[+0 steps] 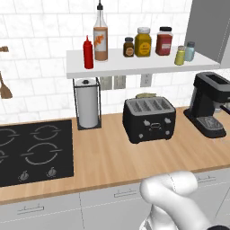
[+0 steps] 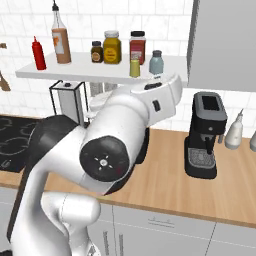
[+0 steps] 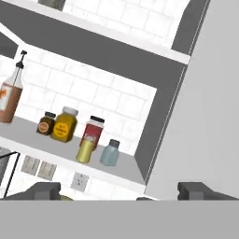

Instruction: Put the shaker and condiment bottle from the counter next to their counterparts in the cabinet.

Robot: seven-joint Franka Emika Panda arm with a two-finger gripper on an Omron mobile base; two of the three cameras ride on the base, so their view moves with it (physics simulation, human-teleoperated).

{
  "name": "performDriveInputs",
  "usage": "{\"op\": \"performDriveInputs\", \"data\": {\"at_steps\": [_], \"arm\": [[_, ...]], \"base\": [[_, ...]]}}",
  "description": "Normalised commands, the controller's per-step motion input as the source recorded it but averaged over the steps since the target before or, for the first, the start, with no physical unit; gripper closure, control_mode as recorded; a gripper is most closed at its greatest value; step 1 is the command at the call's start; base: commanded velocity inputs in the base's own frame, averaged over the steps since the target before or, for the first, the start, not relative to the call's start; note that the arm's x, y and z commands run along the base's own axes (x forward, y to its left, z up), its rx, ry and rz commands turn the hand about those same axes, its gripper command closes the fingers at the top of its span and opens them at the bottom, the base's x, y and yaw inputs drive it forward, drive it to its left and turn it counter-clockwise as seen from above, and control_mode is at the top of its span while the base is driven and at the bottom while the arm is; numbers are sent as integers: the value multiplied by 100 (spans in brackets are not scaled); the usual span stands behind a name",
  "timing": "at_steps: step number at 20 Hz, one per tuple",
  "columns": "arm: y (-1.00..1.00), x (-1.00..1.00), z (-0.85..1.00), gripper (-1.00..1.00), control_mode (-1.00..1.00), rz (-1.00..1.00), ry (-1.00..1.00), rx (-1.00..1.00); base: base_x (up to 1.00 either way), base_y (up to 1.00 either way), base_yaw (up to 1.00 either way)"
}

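A: Shelf, left to right?

B: Upper part of the left base view, on the white cabinet shelf (image 1: 134, 66). First the red squeeze bottle (image 1: 88, 53), then just right of it the tall condiment bottle (image 1: 100, 38) of orange-brown sauce, black spout up, upright. Then three spice jars in a row: a small dark one (image 1: 129, 47), a yellow one (image 1: 143, 42), a red one (image 1: 164, 41).

A: And the shakers?

B: Right end of the shelf. The yellow-green shaker (image 1: 180, 55) stands just beside the pale blue-grey shaker (image 1: 190, 51), a little in front of it, close to the grey panel (image 1: 210, 27).

A: Counter?

B: The wooden counter (image 1: 112, 157) carries, left to right, the black stovetop (image 1: 33, 150), a paper towel roll (image 1: 87, 102) in a wire stand, a black toaster (image 1: 149, 118) and a black coffee machine (image 1: 209, 103) at the right edge.

A: Gripper?

B: In the hand view the gripper (image 3: 119, 191) sits at the bottom centre, fingertips (image 3: 44, 190) set far apart, nothing between them. It faces the shelf's right end.
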Motion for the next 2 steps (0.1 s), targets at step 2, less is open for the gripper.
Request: {"op": "performDriveInputs", "data": {"at_steps": [2], "arm": [[-54,-100,64,-100,-100,8,0,0]], "base": [[0,0,0]]}}
